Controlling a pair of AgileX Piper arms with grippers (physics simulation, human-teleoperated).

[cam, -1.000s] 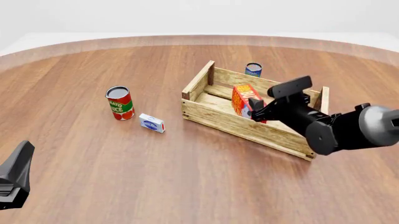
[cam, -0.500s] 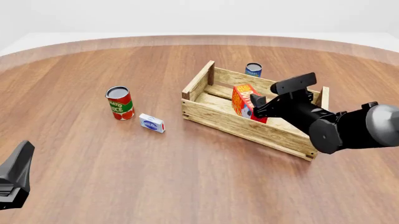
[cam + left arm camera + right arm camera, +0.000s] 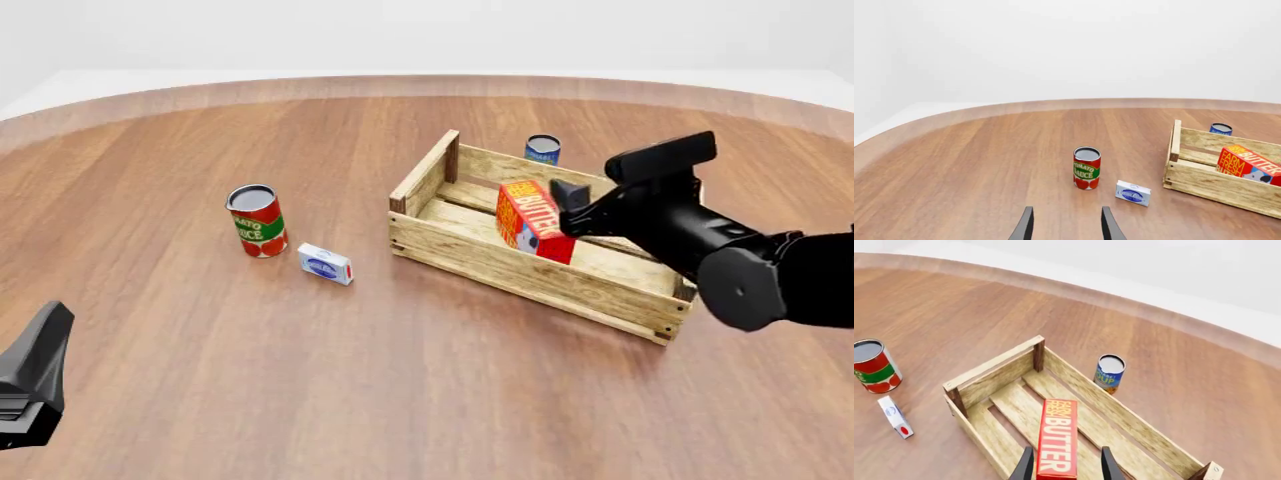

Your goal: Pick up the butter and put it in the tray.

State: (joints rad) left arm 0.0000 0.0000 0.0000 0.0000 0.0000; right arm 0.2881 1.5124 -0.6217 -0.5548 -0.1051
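Butter (image 3: 531, 220) lies inside the tray (image 3: 470, 255), right tool (image 3: 1066, 467) open above.

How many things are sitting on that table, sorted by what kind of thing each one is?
Cans: 2, the tomato sauce can and the blue soup can behind the crate.
Cartons and boxes: 2, the butter and the small white-blue box.
Crates: 1, the tray, with the butter inside it.
Total: 5 things.
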